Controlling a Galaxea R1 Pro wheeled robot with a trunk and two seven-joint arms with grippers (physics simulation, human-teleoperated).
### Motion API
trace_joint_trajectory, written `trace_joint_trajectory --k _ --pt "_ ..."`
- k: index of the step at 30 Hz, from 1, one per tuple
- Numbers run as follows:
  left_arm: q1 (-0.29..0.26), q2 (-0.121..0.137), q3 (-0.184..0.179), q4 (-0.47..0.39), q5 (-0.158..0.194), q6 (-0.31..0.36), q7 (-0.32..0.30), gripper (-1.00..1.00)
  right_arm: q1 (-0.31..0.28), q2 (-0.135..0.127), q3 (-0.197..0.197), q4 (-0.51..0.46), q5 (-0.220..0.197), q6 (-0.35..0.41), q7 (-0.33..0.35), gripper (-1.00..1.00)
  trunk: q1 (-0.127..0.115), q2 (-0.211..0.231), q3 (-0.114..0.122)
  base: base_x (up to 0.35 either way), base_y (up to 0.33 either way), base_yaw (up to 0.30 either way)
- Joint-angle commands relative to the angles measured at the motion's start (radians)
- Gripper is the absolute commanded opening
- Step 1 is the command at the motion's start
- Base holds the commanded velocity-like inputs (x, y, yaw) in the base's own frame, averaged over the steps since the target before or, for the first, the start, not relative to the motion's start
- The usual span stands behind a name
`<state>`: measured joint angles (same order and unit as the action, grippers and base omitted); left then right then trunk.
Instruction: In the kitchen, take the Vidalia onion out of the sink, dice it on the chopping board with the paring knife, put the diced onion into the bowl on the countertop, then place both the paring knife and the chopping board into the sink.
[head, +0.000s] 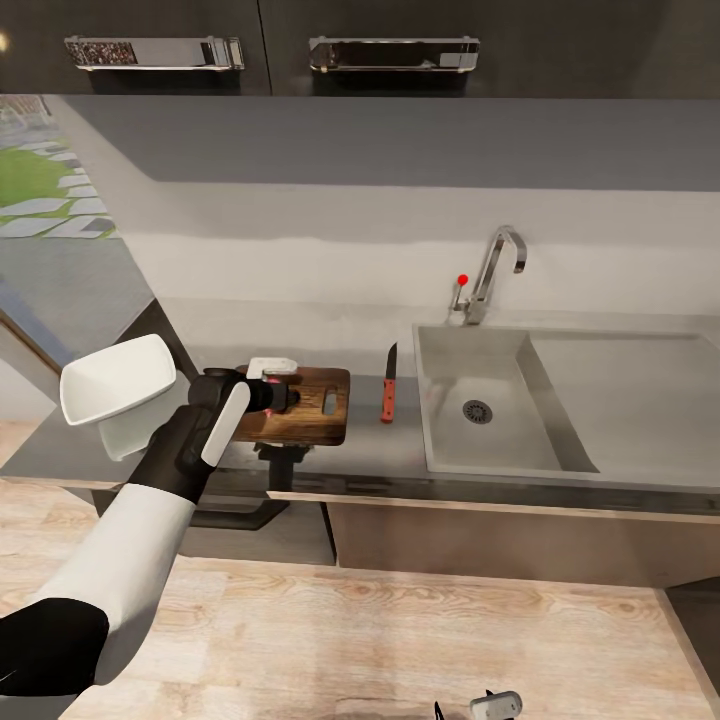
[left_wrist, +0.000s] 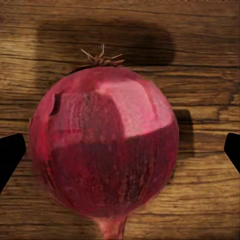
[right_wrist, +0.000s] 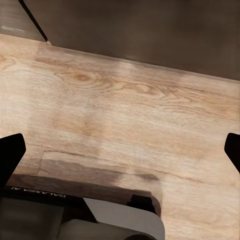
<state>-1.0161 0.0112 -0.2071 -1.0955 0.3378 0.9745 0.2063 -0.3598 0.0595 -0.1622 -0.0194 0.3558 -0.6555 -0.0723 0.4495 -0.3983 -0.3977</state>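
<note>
The Vidalia onion (left_wrist: 105, 150), pinkish-red with a dry tuft on top, rests on the brown chopping board (head: 320, 420). My left gripper (head: 285, 397) hovers over the board, open, its dark fingertips (left_wrist: 10, 155) standing apart on either side of the onion without touching it. In the head view the gripper hides most of the onion. The red-handled paring knife (head: 388, 395) lies on the countertop (head: 380, 455) between board and sink (head: 480, 410). The white bowl (head: 115, 385) sits left of the board. My right gripper (right_wrist: 120, 152) hangs low over the wood floor, open and empty.
The steel basin has a drain and nothing in it, with a flat drainboard (head: 630, 400) to its right. A chrome tap (head: 492, 270) with a red knob stands behind it. Dark upper cabinets (head: 270, 50) hang above. My left arm (head: 130, 540) crosses the counter's front edge.
</note>
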Motion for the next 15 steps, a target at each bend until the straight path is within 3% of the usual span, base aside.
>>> trace_joint_trajectory --k 1,11,15 --pt "-0.001 0.001 -0.003 -0.001 0.010 0.003 0.010 1.00 -0.001 0.000 -0.005 0.001 0.011 -0.003 -0.007 1.00 0.001 -0.002 -0.002 0.000 0.000 0.000" --pt "-0.001 0.001 -0.002 -0.012 0.010 0.003 0.010 1.00 -0.001 0.000 -0.005 0.001 0.011 -0.003 -0.007 1.00 0.001 -0.002 -0.002 0.000 0.000 0.000" --pt "-0.001 0.003 0.003 -0.092 0.010 0.008 0.012 1.00 -0.001 0.000 -0.005 0.001 0.011 -0.002 -0.007 1.00 0.001 -0.002 -0.002 0.000 0.000 0.000"
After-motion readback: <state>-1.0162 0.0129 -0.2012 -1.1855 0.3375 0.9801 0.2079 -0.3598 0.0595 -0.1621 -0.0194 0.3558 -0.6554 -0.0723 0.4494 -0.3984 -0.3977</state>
